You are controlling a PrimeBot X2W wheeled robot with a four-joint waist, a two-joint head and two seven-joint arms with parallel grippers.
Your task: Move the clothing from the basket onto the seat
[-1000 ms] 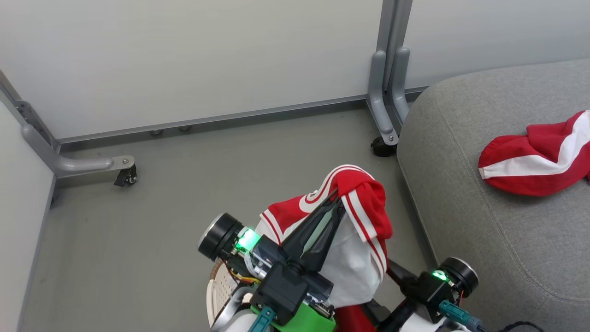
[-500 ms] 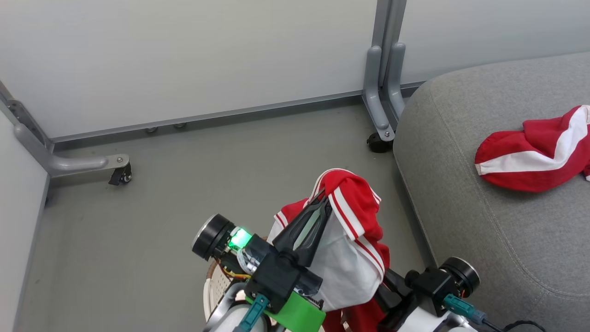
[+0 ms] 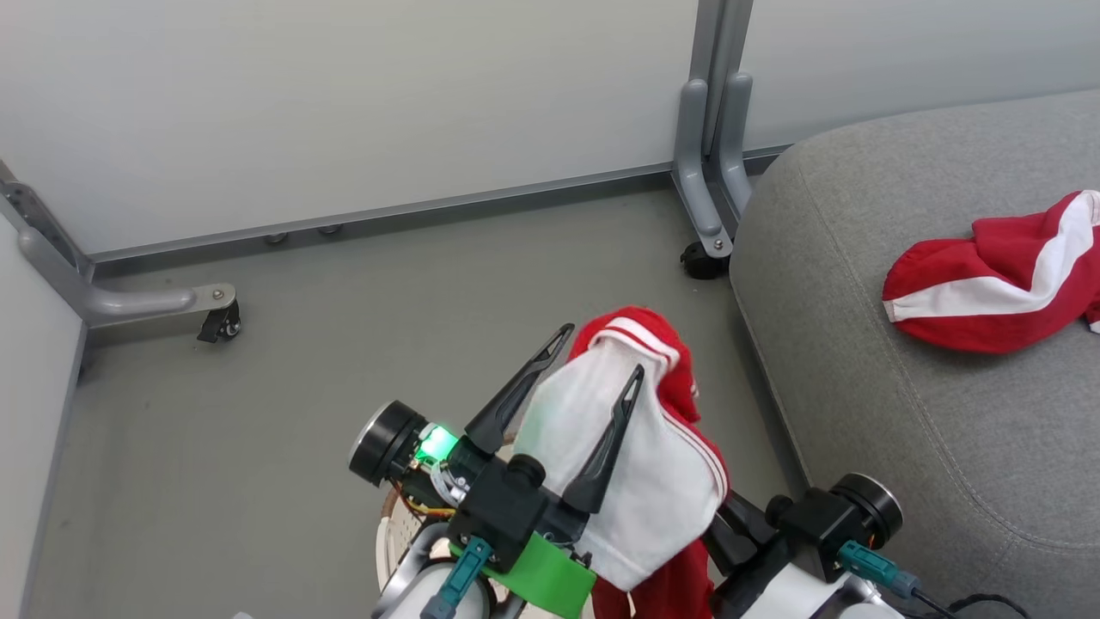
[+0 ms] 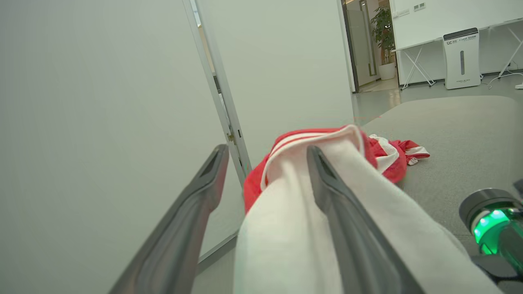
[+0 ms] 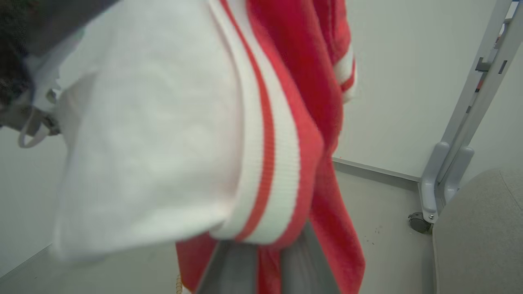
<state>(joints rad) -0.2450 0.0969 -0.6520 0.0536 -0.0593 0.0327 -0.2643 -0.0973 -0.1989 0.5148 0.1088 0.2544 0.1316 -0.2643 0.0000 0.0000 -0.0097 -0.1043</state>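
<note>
**One garment on the seat, another held in the air beside it**

A red soft-fabric garment with a white band (image 3: 988, 292) lies on the large grey fabric-upholstered seat cushion (image 3: 859, 413), so that part looks done. A second red sports garment with a white panel and striped bands (image 3: 653, 490) hangs above the floor, just beside the cushion's edge and not yet over it. The left gripper (image 3: 600, 352) has its fingers spread wide, with the white cloth merely lying against one of them. The right gripper (image 5: 265, 265) pinches red fabric lower down and seems to carry the weight. A sliver of the cream perforated plastic basket (image 3: 397, 537) shows below the arms; whether clothing remains inside cannot be told.
</note>
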